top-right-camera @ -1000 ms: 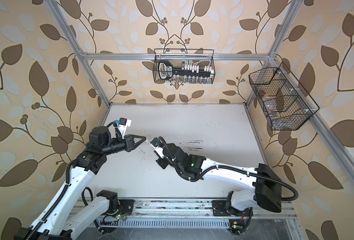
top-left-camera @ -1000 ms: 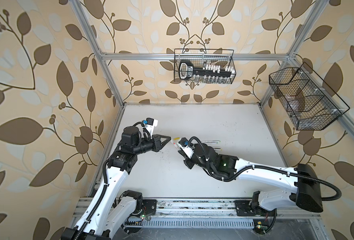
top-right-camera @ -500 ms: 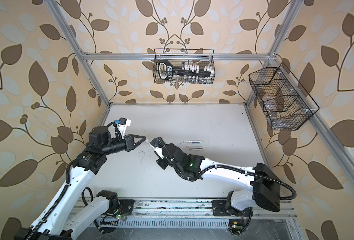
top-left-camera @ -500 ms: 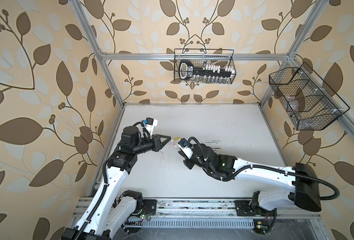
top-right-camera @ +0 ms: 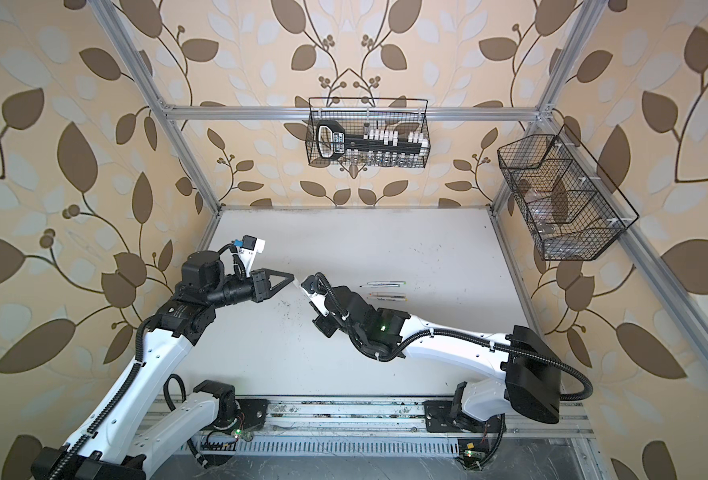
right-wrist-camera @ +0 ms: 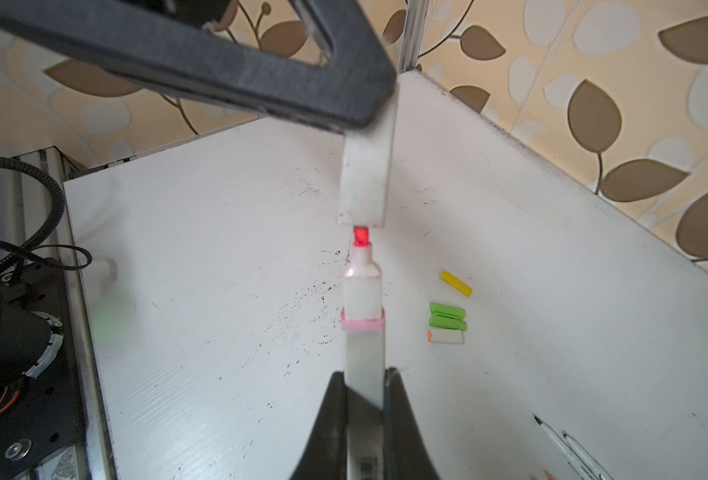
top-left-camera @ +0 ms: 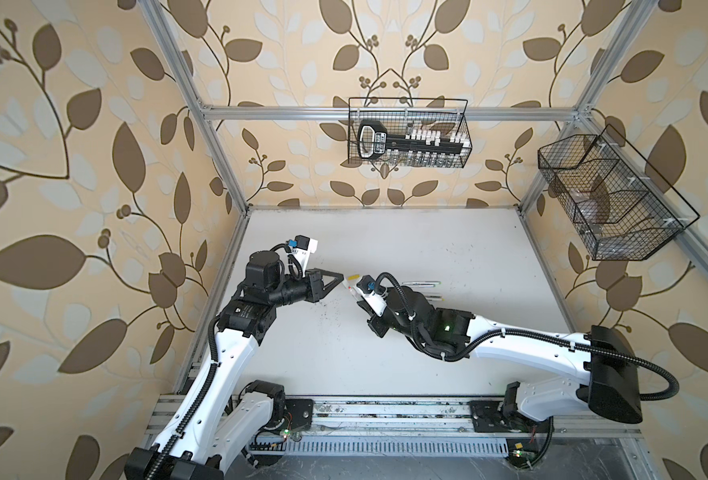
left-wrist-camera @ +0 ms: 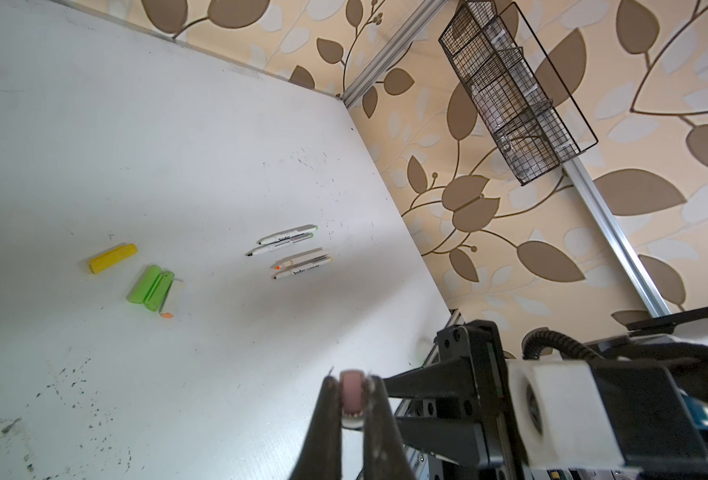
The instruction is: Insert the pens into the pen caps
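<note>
A matt white tabletop point(top-left-camera: 427, 241), flecked with small dark specks near its middle, is enclosed by beige wallpaper with brown leaf sprigs point(top-left-camera: 74, 174) and silver aluminium frame bars point(top-left-camera: 285, 113). A black wire basket point(top-left-camera: 354, 124) hangs on the back bar, holding a long black tool with white blocks point(top-left-camera: 418, 144). A second black wire basket point(top-left-camera: 618, 245), divided into compartments, hangs on the right-hand wall.

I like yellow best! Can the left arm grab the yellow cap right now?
Probably not yet: the left gripper is shut on a white cap, so it's full. The yellow cap lies uncovered.
</note>
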Motion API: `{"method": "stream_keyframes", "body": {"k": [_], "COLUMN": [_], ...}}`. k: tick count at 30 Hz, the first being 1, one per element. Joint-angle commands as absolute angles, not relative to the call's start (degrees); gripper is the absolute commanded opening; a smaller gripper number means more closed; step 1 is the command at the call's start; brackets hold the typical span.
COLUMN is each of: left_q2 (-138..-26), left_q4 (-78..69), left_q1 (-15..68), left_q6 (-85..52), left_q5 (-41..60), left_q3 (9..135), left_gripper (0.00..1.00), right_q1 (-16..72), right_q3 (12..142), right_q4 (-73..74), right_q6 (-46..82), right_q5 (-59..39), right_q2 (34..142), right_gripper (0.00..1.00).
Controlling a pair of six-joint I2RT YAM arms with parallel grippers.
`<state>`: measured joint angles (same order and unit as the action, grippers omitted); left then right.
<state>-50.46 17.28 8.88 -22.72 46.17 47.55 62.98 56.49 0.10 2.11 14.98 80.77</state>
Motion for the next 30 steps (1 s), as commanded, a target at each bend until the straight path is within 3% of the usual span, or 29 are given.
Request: {"method": "stream_keyframes", "body": {"k": [1, 30], "left_q2": [-50.5, -54.9], "left_q4": [15.6, 18.5], "left_q1": [8.2, 9.9], "left_q6": [-22.5, -21.5], "left_q5": [47.9, 46.0], "left_q3": [47.6, 48.3], "left_gripper": [0.0, 0.0], "right_q1": [62.9, 64.4], "right_q3": [58.7, 63.3], "right_q4": [0.2, -0.3], "right_q6": [1.1, 1.6], "right_q5": [14.7, 22.9], "right_q2": [81.7, 84.1], "right_gripper": [0.09, 0.08]}}
